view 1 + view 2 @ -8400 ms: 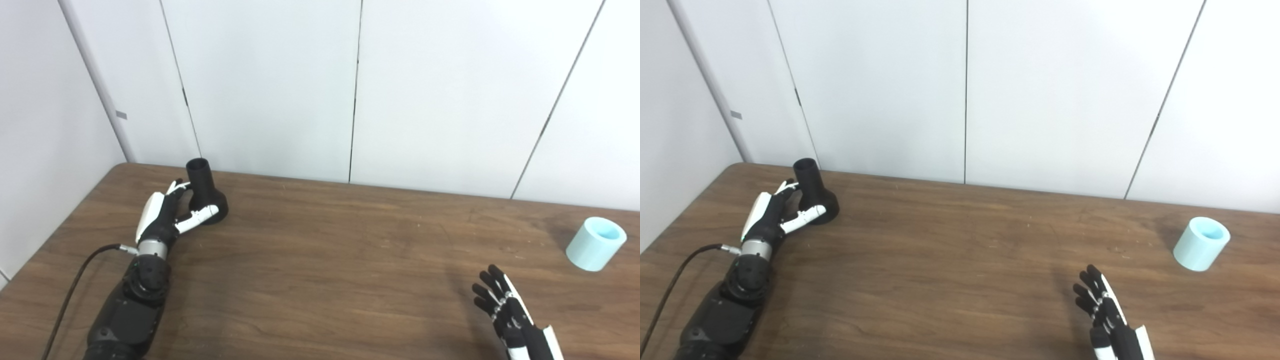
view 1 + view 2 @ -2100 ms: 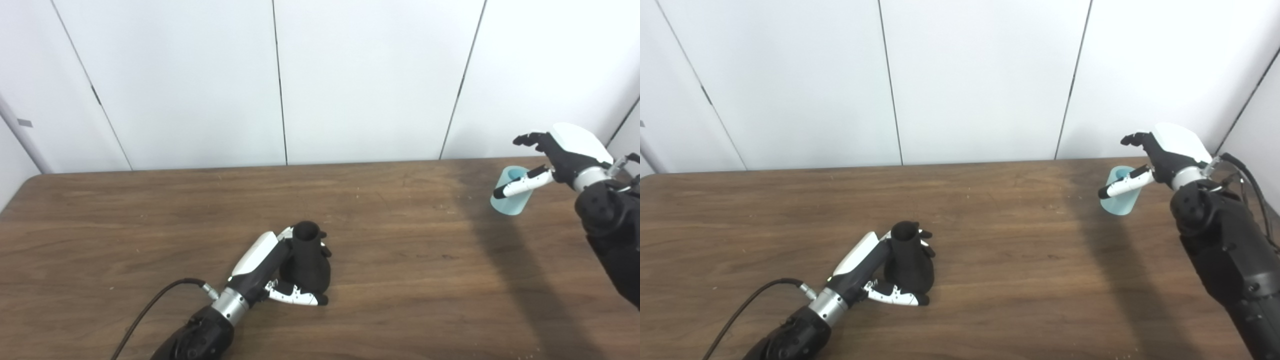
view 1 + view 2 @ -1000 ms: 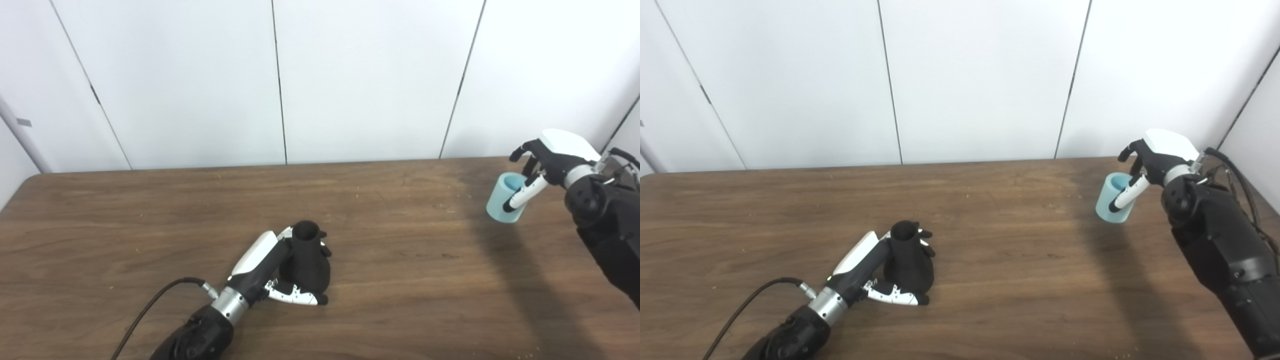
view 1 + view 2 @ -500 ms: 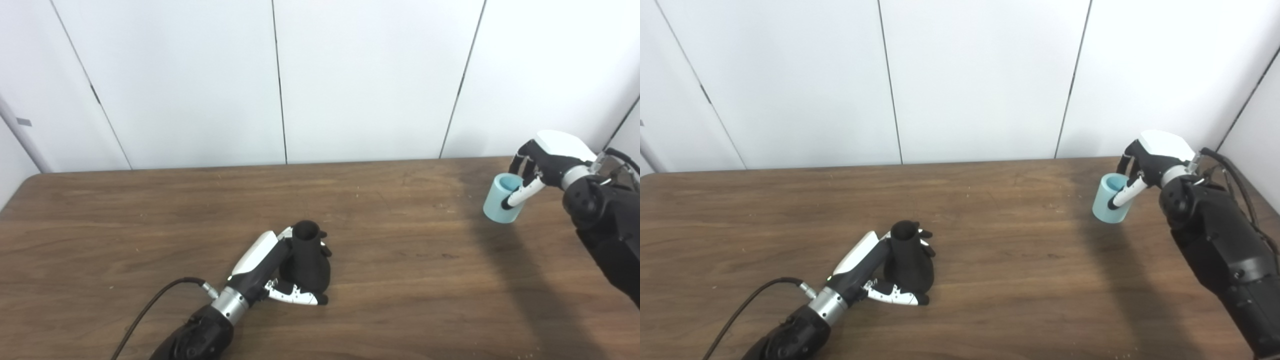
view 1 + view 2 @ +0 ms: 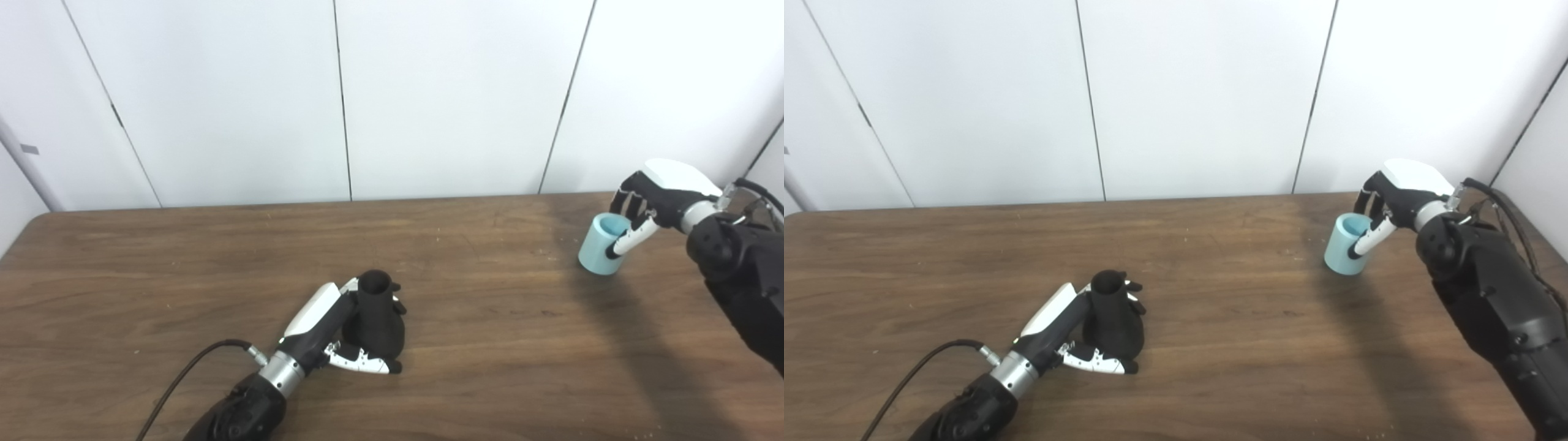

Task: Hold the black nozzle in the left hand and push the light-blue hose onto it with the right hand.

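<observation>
A: Now, check the layout. What do you have on the dark brown wood-grain table (image 5: 184, 257)?

B: Largest first: your right hand (image 5: 658, 196), black with a white back shell, is at the far right edge. Your left hand (image 5: 343, 334), same build, is near the table's middle, toward the front edge. Its fingers and thumb are wrapped around the flared base of the black funnel-shaped plastic nozzle (image 5: 376, 312), which stands on the wood with its open neck up.

A: And the hose?

B: The short light-blue cylindrical hose piece (image 5: 600, 244) is clamped in your right hand, thumb across the near wall, fingers over the rim and far side. It is tilted, open end up, and well apart from the nozzle. I cannot tell whether its bottom edge is touching the table.

A: What can fail from here?

B: Three likely causes. The smooth wall may slip in your grasp during the carry. The hose mouth faces up, so you would probably need to turn it toward the neck; a skewed approach could jam the rim. A hard push could tip the nozzle if your left hand yields.
</observation>
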`<state>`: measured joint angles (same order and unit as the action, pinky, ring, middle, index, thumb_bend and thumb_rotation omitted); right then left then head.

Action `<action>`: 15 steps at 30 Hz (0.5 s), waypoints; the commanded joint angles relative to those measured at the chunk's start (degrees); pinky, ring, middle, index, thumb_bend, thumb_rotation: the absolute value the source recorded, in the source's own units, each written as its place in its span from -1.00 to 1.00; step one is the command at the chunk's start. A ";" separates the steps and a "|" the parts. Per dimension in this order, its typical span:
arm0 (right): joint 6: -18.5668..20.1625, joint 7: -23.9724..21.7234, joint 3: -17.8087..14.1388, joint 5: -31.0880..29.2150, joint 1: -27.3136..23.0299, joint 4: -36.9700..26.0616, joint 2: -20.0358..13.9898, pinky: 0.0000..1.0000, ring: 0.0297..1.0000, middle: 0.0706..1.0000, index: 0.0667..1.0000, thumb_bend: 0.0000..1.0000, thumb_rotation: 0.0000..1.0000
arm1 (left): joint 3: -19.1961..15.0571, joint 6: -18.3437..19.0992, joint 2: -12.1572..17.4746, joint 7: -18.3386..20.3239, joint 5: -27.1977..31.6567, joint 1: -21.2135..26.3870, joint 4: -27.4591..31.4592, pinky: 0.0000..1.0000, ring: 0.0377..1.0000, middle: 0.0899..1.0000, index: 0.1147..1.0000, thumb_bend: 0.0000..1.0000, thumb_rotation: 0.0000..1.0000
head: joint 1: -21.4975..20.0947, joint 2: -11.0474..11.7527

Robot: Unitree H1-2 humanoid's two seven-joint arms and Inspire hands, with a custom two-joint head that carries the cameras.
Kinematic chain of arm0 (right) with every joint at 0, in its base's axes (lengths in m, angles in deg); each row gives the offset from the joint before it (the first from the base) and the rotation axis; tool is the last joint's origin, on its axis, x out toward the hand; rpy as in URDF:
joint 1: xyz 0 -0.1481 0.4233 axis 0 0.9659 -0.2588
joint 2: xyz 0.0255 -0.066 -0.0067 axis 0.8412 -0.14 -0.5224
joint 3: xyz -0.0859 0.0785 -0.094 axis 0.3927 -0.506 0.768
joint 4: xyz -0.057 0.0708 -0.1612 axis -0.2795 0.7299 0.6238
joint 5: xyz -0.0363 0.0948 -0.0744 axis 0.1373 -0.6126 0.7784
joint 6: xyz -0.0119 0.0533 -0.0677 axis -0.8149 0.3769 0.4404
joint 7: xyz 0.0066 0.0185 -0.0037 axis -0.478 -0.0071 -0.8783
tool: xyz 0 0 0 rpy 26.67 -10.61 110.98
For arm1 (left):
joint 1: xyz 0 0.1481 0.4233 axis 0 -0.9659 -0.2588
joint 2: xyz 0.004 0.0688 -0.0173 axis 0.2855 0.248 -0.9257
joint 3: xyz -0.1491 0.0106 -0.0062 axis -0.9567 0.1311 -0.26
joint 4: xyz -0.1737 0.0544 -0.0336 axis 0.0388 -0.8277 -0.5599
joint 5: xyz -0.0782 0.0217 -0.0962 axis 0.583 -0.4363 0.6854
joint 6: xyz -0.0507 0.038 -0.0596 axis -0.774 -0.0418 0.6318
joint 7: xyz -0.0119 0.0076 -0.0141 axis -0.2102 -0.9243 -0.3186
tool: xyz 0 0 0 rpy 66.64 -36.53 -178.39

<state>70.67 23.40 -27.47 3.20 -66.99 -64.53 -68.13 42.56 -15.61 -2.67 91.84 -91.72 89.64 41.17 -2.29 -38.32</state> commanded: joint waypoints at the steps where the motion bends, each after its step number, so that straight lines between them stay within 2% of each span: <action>1: -2.27 0.75 -1.53 -0.48 -2.40 -3.00 -2.29 -0.66 -0.55 -0.14 -0.10 0.06 -1.00 | 1.78 3.24 0.21 2.80 -2.34 -5.44 -4.03 1.00 0.92 0.63 -0.16 -0.02 -0.82 | 0.02 -0.04; 8: -4.69 -0.79 -1.70 -1.32 -3.66 -8.85 -2.33 -0.64 -0.54 -0.14 -0.10 0.06 -1.00 | 1.81 3.18 0.01 2.87 -2.30 -5.29 -4.29 1.00 0.92 0.63 -0.16 -0.02 -0.82 | 0.35 -0.03; 15: -6.20 -5.95 -0.97 -3.42 -7.23 -20.62 0.18 -0.62 -0.54 -0.14 -0.11 0.06 -1.00 | 2.20 3.61 -0.77 2.77 -2.78 -5.23 -3.83 1.00 0.92 0.63 -0.16 -0.02 -0.82 | 0.76 -0.15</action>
<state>65.51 17.80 -27.59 0.24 -70.03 -82.83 -67.32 42.51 -15.41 -2.88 92.04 -91.72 89.60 41.24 -1.50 -38.41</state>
